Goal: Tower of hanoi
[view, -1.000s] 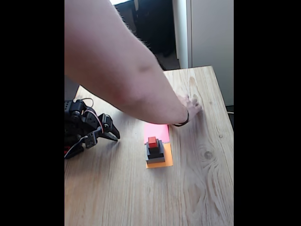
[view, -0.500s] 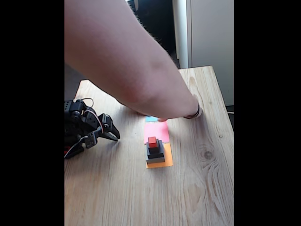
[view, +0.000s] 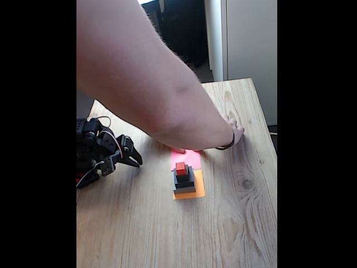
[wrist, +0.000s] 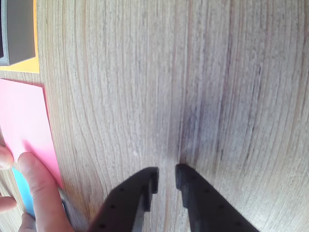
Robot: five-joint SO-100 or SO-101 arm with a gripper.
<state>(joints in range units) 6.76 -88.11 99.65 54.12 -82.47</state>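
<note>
The stack [view: 184, 180] stood right of the jaws [view: 138, 161] in the fixed view, well apart; jaws nearly closed, empty.

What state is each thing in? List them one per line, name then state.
Tower of hanoi: fully stacked on the orange paper square, red cube on top.
Pink paper square: flat on the table, fingers touching its edge.
Blue paper square: mostly covered by the fingers.
Gripper: nearly closed, empty, resting low at the wooden table.
Person's arm: reaching across the table.
</note>
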